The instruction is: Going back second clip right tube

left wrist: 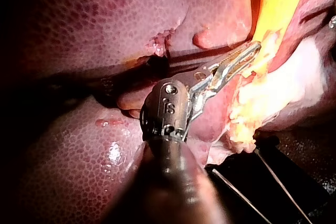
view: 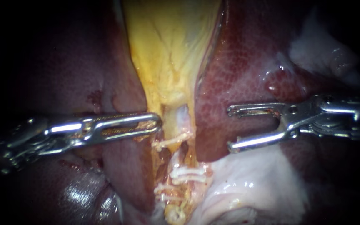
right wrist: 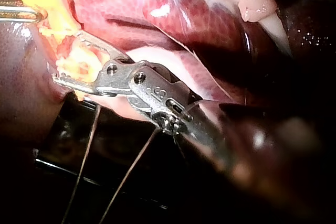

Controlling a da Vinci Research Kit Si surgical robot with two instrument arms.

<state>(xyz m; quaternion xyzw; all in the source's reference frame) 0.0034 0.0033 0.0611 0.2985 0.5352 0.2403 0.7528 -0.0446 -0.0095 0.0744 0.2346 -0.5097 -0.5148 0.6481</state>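
Liver fills most of the endoscope view as two dark red lobes, and the yellow gallbladder hangs down the groove between them, narrowing to a neck. The left instrument reaches in almost level from the left with its wrist bent. Its jaws lie narrow together and, as far as the left wrist view shows, pinch the edge of the gallbladder's neck and hold it toward the left. The right instrument comes in level from the right over the right lobe. Its jaws are spread wide with nothing between them, the tips pointing at the groove but well apart from it. Below the neck a pale tube runs down the groove. White clips cross the tissue there, one just under the left instrument's tip and others lower. I cannot tell for sure which of them is the second one on the right tube. Judging by the empty, wide jaws standing clear of the clips, the step in hand is the retreat after clipping. The next move calls for a straight pull to the right along the shaft's own line, with the jaws kept off the liver beneath them. Meanwhile the left instrument should hold steady so the tube does not shift.
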